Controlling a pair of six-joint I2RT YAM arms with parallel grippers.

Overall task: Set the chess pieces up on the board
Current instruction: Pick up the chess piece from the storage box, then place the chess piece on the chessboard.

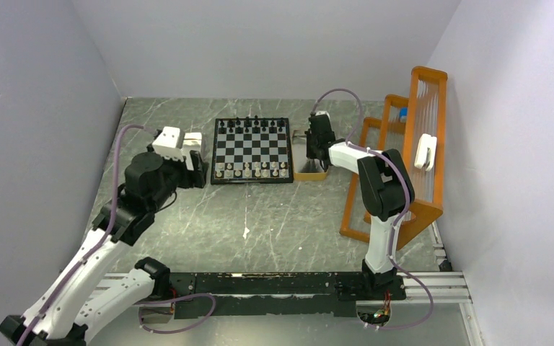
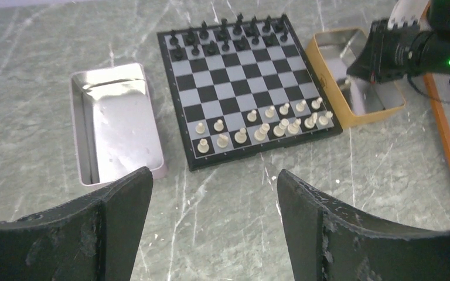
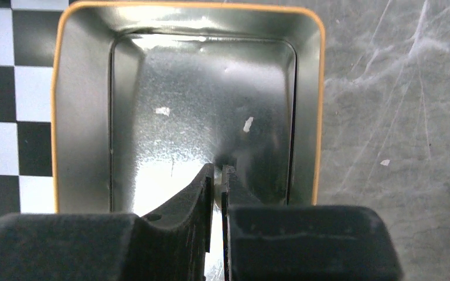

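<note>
The board (image 1: 251,150) (image 2: 246,88) lies at the back of the table, and its checks show at the left edge of the right wrist view (image 3: 12,88). Black chess pieces (image 1: 252,122) (image 2: 228,35) fill its far rows, while cream chess pieces (image 1: 251,170) (image 2: 269,123) stand on its near rows. My right gripper (image 1: 316,155) (image 3: 218,170) reaches down into the tan-rimmed tin (image 3: 58,117) right of the board. It is shut on a small cream piece (image 3: 218,188), mostly hidden between the fingers. My left gripper (image 1: 196,167) (image 2: 214,175) hangs open and holds nothing, near the board's left front corner.
A silvery metal tray (image 2: 82,129) sits left of the board. The tan tin (image 1: 309,173) (image 2: 322,64) touches the board's right side. An orange wire rack (image 1: 418,144) stands along the right wall, close behind the right arm.
</note>
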